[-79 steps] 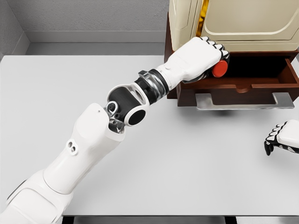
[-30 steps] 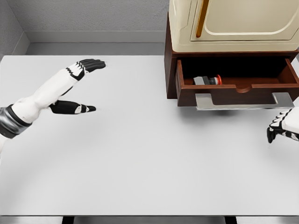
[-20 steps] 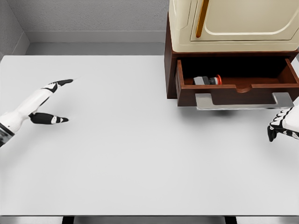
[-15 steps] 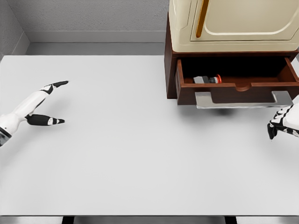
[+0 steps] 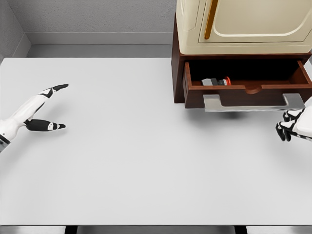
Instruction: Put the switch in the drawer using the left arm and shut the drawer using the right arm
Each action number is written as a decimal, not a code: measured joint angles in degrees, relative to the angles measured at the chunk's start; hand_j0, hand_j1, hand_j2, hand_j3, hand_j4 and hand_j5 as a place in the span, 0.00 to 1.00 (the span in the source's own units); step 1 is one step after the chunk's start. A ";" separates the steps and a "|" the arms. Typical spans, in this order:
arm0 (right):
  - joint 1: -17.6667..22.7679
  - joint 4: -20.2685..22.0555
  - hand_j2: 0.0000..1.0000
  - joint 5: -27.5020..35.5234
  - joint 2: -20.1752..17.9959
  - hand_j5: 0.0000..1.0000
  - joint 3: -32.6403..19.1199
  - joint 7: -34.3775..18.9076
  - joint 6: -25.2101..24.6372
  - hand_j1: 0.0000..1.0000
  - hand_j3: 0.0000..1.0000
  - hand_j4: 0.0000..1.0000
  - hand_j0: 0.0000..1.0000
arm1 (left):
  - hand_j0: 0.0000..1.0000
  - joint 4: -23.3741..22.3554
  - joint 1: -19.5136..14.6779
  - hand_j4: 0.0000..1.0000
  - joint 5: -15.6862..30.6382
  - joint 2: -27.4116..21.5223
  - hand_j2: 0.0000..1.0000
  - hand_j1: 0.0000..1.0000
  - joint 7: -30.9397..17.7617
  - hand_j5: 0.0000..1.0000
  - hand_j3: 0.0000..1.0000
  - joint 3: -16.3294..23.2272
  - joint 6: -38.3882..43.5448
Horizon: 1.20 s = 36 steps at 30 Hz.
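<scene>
The switch [image 5: 217,81], grey-bodied with a red button, lies on its side in the left part of the open brown drawer [image 5: 246,90] at the upper right of the frame, beneath a cream cabinet [image 5: 243,24]. So the placing step looks done, and the closing is what remains. The left hand [image 5: 34,113] sits at the far left edge over the white table [image 5: 146,146], fingers spread and thumb apart, holding nothing; it is well clear of the drawer, likely to leave the front free. The right hand [image 5: 295,124] shows at the right edge, just below the drawer's grey handle [image 5: 251,102], fingers curled and empty, probably poised to push the front inward.
</scene>
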<state>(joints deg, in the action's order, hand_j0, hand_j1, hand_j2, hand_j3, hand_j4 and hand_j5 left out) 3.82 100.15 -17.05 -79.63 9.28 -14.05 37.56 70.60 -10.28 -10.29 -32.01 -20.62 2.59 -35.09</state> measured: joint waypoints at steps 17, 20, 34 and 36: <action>3.44 -2.63 0.14 11.33 -3.66 0.14 2.76 4.39 -1.07 0.14 0.14 0.14 0.14 | 1.00 -0.51 0.00 1.00 -0.10 0.06 1.00 1.00 0.01 1.00 1.00 0.00 -0.04; 3.66 -3.86 0.13 10.88 -5.49 0.13 1.55 3.94 -1.68 0.13 0.13 0.13 0.13 | 1.00 -0.47 0.00 1.00 -0.08 0.07 1.00 1.00 0.01 1.00 1.00 -0.11 -0.02; 5.60 0.91 0.15 10.04 -5.81 0.15 -0.13 3.46 -2.49 0.15 0.15 0.15 0.15 | 1.00 -1.34 0.44 1.00 0.45 0.17 1.00 1.00 -1.77 1.00 1.00 -0.64 -0.01; 5.49 1.00 0.15 9.72 -3.84 0.15 -0.10 3.45 -2.49 0.15 0.15 0.15 0.15 | 1.00 -1.36 0.62 1.00 0.51 0.28 1.00 1.00 -2.13 1.00 1.00 -0.79 -0.01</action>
<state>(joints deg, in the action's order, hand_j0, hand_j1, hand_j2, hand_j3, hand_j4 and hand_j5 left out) 9.31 101.15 -7.33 -83.47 9.19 -10.61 35.06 69.24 -9.67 -9.77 -31.73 -22.75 1.80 -35.10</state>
